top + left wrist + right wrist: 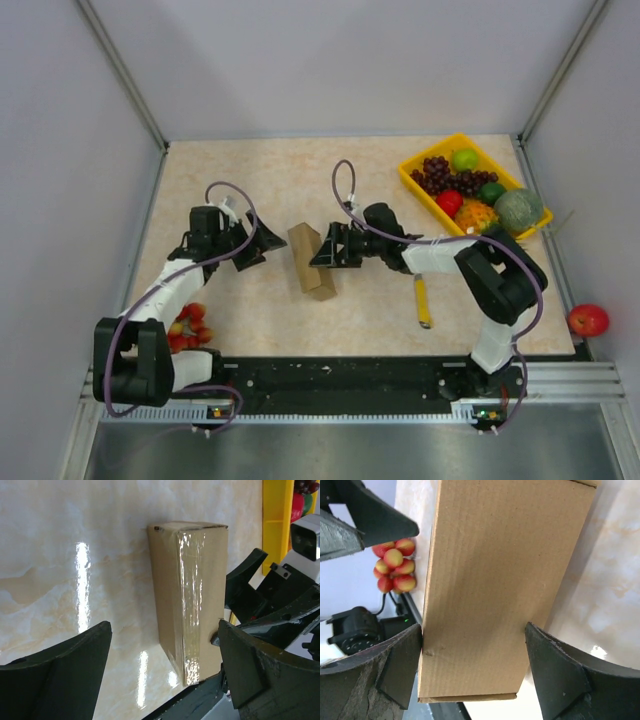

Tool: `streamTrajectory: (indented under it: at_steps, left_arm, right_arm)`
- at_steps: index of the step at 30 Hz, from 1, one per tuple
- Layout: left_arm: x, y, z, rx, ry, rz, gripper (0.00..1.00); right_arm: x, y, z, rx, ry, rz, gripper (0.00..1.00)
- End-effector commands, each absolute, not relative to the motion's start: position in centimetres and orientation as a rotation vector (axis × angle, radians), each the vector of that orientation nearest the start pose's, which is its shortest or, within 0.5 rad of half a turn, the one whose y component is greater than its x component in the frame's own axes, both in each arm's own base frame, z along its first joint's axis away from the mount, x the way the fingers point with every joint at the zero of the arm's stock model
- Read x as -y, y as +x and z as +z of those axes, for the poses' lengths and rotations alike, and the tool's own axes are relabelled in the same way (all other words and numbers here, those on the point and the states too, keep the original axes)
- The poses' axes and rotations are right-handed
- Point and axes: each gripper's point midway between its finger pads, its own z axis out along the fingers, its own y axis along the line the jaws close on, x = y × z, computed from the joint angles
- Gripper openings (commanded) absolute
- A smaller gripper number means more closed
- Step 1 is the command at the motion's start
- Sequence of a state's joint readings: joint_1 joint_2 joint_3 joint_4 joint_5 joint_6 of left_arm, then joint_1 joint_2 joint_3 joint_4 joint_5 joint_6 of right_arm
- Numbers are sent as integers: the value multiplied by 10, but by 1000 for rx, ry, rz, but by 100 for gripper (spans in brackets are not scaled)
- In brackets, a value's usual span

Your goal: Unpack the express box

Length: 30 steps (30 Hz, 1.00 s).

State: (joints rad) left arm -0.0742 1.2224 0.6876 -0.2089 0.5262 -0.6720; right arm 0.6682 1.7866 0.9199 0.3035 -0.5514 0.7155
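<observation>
Fingers of the right gripper [472, 672] are spread on either side of the express box [505, 585]: the left finger [402, 662] touches one long cardboard edge, the other sits just beside the opposite edge. Across the box, the left gripper [258, 243] is also spread wide, holding nothing and standing near but apart from the box, with bare table [260, 310] between them. From above, the box lies near the middle of the marbled tabletop, long side running roughly front to back, slightly angled. A strip of clear tape [192, 605] shines along one face. Closest to the front edge, a cluster of small red fruit [188, 327] sits by the left arm's base, and a yellow-handled tool [423, 301] lies right of the box. Farther back, a yellow fruit tray [417, 186] fills the right rear corner. Open tabletop surrounds the box toward the back wall.
</observation>
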Motion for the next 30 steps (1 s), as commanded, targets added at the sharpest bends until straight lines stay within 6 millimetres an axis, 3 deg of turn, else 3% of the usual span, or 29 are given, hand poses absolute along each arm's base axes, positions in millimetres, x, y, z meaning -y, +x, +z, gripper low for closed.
streamTrajectory:
  at_steps: [1, 7, 13, 17, 18, 22, 23, 24, 25, 27, 29, 30]
  left_arm:
    - [145, 308, 132, -2282, -356, -1063, 91]
    - [147, 306, 126, -2296, -373, -1077, 90]
    - [147, 305, 130, -2287, -358, -1080, 90]
    - [146, 304, 132, -2283, -360, -1065, 89]
    - [144, 304, 131, -2289, -363, -1050, 89]
    - [138, 303, 134, -2285, -366, -996, 89]
    - [136, 302, 134, -2288, -369, -981, 89]
    - [133, 304, 133, -2288, -384, -951, 89]
    - [130, 301, 131, -2302, -401, -928, 89]
    - [121, 302, 131, -2300, -432, -860, 89]
    - [114, 300, 128, -2326, -464, -803, 89]
    - [110, 300, 127, -2332, -484, -767, 89]
  right_arm:
    - [-364, 266, 85, -2332, -266, 1504, 80]
    - [-352, 284, 99, -2251, -67, 1637, 80]
    - [-345, 290, 96, -2292, -60, 1518, 86]
    - [-330, 303, 109, -2289, -129, 1292, 95]
    - [-326, 305, 123, -2264, -157, 1246, 96]
    - [-308, 313, 140, -2319, -306, 871, 98]
    - [-298, 323, 143, -2310, -290, 727, 98]
    - [-306, 325, 161, -2269, -330, 676, 98]
    - [-295, 328, 157, -2284, -354, 547, 98]
    - [-304, 329, 168, -2267, -375, 508, 99]
    - [-306, 328, 158, -2301, -372, 440, 99]
    - [-317, 322, 159, -2294, -406, 432, 99]
